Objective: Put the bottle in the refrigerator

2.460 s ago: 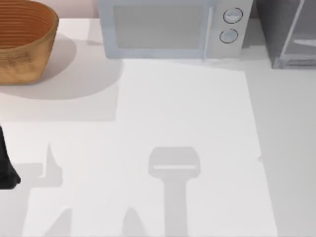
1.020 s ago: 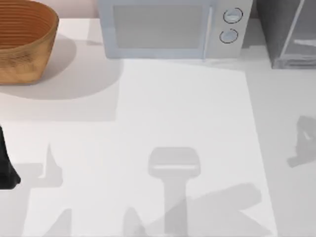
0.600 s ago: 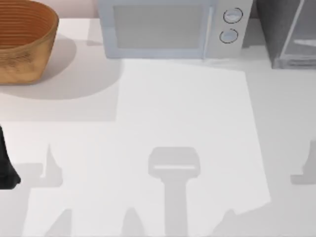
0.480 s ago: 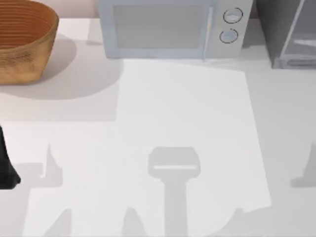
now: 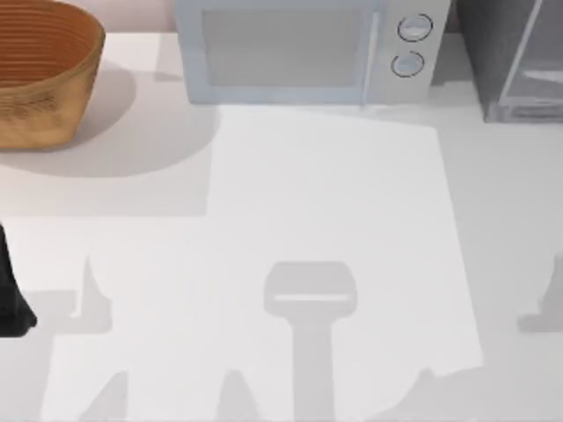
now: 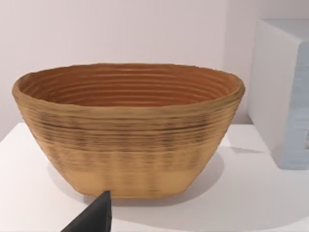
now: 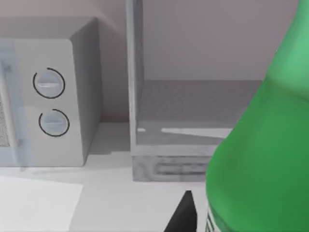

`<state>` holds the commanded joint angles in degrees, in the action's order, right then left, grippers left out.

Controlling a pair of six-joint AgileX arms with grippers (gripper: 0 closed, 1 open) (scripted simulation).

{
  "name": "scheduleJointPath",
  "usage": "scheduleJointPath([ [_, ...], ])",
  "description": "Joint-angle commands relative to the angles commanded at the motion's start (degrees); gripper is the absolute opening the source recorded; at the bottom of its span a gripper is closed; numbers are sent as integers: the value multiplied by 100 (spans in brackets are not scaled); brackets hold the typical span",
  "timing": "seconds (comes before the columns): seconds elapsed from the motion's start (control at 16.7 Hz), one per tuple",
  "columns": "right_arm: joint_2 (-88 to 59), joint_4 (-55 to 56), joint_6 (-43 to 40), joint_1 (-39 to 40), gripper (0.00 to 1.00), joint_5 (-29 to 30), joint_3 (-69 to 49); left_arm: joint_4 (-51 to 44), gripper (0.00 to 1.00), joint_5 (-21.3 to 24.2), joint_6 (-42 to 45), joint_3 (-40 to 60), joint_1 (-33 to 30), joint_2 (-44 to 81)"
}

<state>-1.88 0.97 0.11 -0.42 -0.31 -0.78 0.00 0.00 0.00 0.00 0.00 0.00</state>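
The right jaws (image 7: 193,215) seem closed on the bottle (image 7: 260,159), carrying it; next, forward into the open refrigerator (image 7: 193,121). Left jaws (image 6: 94,217) parked; opening unclear.

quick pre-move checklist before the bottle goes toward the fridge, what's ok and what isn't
1. Translucent green plastic bottle close in front of the right wrist camera: ok.
2. Right claw's grip on it: cannot tell.
3. Dark grey boxy refrigerator ahead, compartment open to the camera with a bare shelf: ok.
4. Light grey microwave with two round dials stands beside the refrigerator, apart from the bottle: ok.
5. Left arm parked at the table's left edge, facing the woven brown basket: ok.
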Motion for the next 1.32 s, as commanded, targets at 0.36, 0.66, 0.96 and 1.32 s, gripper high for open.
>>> scheduleJointPath([
  [0.36, -1710, 945, 53, -209, 1, -232, -826, 0, 100, 0, 0, 0, 0, 0],
  [0.66, -4050, 2201, 78, -509, 1, -518, -1923, 0, 100, 0, 0, 0, 0, 0],
  [0.96, -6606, 3544, 75, -845, 1, -819, -3094, 0, 100, 0, 0, 0, 0, 0],
  [1.32, -9418, 5007, 66, -1218, 1, -1148, -4368, 0, 100, 0, 0, 0, 0, 0],
])
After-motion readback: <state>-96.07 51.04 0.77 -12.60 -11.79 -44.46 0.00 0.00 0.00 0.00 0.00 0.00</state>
